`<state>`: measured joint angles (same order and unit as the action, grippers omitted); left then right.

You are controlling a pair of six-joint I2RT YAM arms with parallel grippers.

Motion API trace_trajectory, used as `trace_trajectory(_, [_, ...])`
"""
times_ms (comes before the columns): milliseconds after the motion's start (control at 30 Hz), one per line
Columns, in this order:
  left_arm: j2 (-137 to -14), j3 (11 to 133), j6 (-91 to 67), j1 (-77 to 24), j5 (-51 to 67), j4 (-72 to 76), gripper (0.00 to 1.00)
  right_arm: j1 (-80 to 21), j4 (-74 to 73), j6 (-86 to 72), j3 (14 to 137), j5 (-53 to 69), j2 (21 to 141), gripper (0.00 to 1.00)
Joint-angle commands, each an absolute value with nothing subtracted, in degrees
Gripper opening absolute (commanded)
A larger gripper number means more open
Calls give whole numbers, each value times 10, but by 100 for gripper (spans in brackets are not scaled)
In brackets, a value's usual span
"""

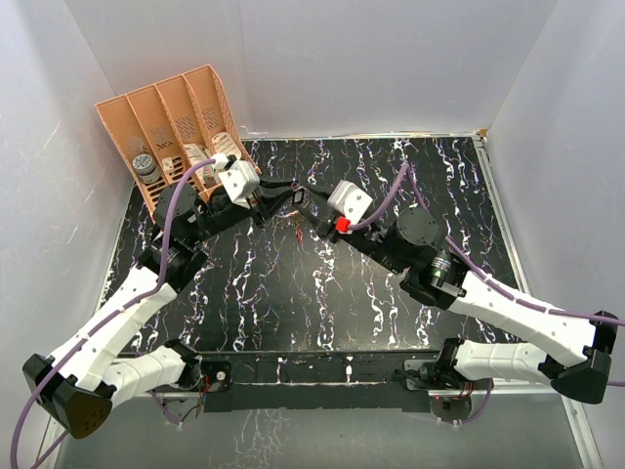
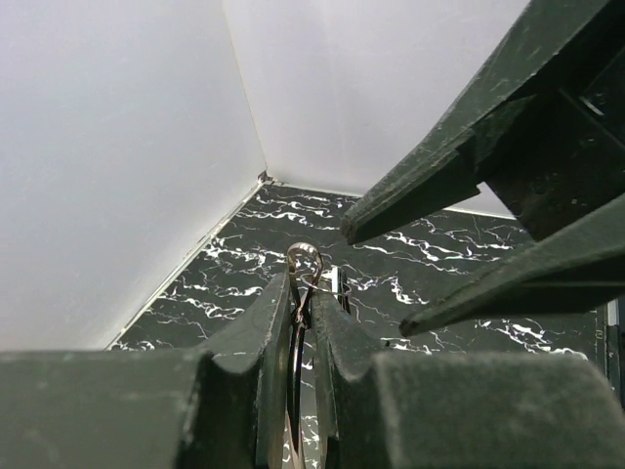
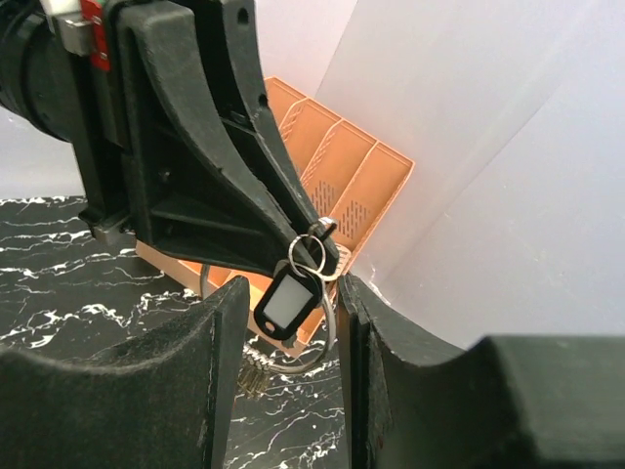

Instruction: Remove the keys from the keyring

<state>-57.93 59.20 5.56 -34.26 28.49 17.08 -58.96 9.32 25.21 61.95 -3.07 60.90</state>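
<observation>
L gripper (image 2: pixel 305 298) was clenched on the keyring (image 3: pixel 314 256). In the L wrist cam its two fingers sat nearly together, w/ the thin wire loop sticking up out of the tips. The R wrist cam gave me the same grip head-on: small silvery rings pinched at the very tip of the L fingers, held up off the table (image 1: pixel 293 313). A black tag (image 3: pixel 286 304) w/ a pale window hung from them, and a bigger thin ring (image 3: pixel 330 337) looped down behind the tag.

R gripper (image 2: pixel 376 281) was released, jaws apart, gripping nothing. Its fingers stood either side of the tag and the bigger ring. That ring ran close along one of its fingers; I couldn't tell if they touched.

In the top cam both grippers met tip to tip over the far-centre of the table, just right of the orange file rack (image 1: pixel 166 112) in the far-L corner. The rack had a few small items in its slots, too small to ID.

Just below the meeting point a small reddish key (image 1: pixel 298 232) hung from the keyring, high over the black marble-pattern top. The R wrist cam also showed a dull toothed piece (image 3: pixel 252 376) low under the tag, prob the same key. It hung from the ring.
</observation>
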Motion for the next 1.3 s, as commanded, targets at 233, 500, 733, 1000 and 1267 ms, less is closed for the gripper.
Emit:
trace_trajectory(233, [-543, 594, 38, -346, 311, 209, 0, -567, 173, 243, 600, 6, 596, 38])
trace_trajectory(500, [-535, 587, 29, -346, 318, 218, 0, -563, 200, 233, 600, 39, 611, 37])
trace_trajectory(733, [-538, 585, 28, -346, 317, 225, 0, -562, 207, 220, 606, 61, 627, 36])
trace_trajectory(1000, [-538, 583, 29, -346, 317, 230, 0, -562, 215, 217, 616, 59, 644, 10])
trace_trajectory(1267, [-538, 584, 48, -346, 288, 212, 0, -562, 194, 229, 630, 43, 641, 0])
